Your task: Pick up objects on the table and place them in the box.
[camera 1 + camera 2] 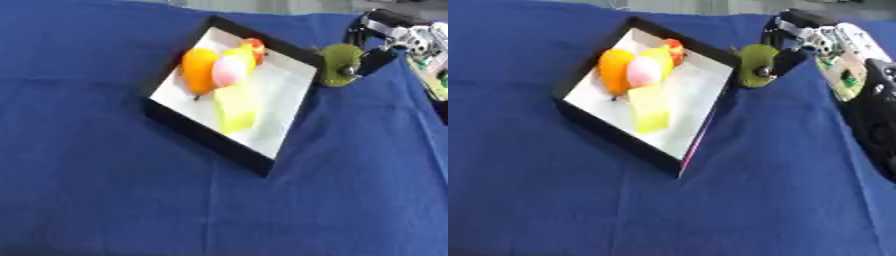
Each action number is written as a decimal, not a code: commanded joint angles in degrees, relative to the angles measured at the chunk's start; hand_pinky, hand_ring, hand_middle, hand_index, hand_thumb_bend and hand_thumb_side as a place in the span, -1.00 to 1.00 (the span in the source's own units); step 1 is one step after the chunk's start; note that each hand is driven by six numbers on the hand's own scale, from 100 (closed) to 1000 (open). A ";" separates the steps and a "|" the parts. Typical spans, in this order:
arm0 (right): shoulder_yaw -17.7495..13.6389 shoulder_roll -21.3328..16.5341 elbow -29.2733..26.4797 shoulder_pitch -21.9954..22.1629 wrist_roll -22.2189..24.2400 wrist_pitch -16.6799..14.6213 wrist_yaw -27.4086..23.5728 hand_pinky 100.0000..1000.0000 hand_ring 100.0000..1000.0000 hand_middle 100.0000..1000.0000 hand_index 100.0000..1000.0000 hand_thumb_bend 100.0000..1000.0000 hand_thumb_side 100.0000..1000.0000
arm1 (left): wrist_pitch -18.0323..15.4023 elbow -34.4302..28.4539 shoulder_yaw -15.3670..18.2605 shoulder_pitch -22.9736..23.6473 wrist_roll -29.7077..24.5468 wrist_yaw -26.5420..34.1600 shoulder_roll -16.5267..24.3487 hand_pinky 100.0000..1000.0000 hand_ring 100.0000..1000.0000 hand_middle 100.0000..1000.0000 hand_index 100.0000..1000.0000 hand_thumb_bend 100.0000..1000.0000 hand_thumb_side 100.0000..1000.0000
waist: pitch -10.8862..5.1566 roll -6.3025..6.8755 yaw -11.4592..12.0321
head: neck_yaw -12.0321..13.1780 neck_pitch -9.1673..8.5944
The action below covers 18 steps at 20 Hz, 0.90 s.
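Olive-green piece pinched at the box's right rim, not yet inside.

Blue-draped worktop (pixel 105 200), wide and bare in front and to the left; ample room there, none needed. Black box (pixel 203 136) with white floor, tilted askew, holding an orange fruit (pixel 198 70), a pink ball (pixel 231 71), a yellow block (pixel 235 107) and a red-orange piece (pixel 255 46) at the far corner. Right hand (pixel 798 42) entering from the upper right, fingers clamped on the round olive-green object (pixel 756 65), just outside the right wall. Best carried up over that rim, leftward, then released above the bare white patch near the right wall, clear of the yellow block. Left hand out of sight.
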 commanded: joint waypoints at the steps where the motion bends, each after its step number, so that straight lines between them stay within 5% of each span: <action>1: -0.62 -2.28 -2.36 -1.68 -1.33 1.35 -1.73 0.51 -0.04 -0.41 -0.08 -0.28 -0.84 | -0.05 -0.61 0.10 -0.52 -0.16 0.15 1.24 0.41 0.51 0.71 0.69 -0.82 0.37 | -1.34 0.17 -0.03 | -0.03 -0.45; 11: -1.72 -4.97 -7.12 -2.81 -2.50 4.32 -4.43 0.49 -0.07 -0.44 -0.11 -0.28 -0.89 | -0.02 -0.60 0.16 -0.22 -0.35 0.02 1.34 0.41 0.51 0.72 0.69 -0.82 0.38 | -1.65 0.02 -0.17 | 0.08 -0.31; 18: 0.13 -6.80 -20.49 -3.22 -1.89 7.75 -7.90 0.47 -0.07 -0.44 -0.12 -0.28 -0.82 | -0.05 -0.66 0.28 0.09 -0.22 -0.09 1.58 0.40 0.51 0.72 0.69 -0.82 0.37 | -1.90 -0.11 -0.49 | 0.23 -0.16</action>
